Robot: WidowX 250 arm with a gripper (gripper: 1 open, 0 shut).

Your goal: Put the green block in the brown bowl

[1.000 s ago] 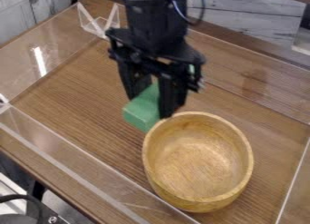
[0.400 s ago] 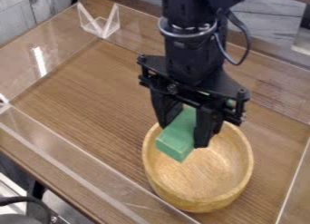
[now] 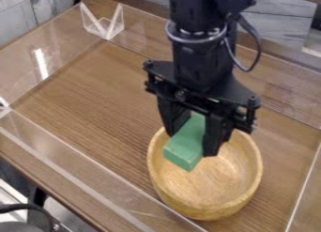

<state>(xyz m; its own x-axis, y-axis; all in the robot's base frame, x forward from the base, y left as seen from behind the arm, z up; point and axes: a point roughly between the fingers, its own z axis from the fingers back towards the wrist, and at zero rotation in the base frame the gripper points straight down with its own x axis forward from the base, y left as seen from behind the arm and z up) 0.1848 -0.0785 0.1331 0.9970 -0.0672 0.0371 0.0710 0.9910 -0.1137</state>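
The wooden table [image 3: 88,95] lay beneath the gripper [image 3: 198,146], which pointed straight down. Directly under it sat the brown bowl [image 3: 245,193], holding nothing that could be seen. The jaws were clamped on the green block [image 3: 187,149], which hung tilted between them, over the bowl's left part and above the floor. A sound release, in my judgement, would call for centring and lowering before opening, lest the block strike the rim.
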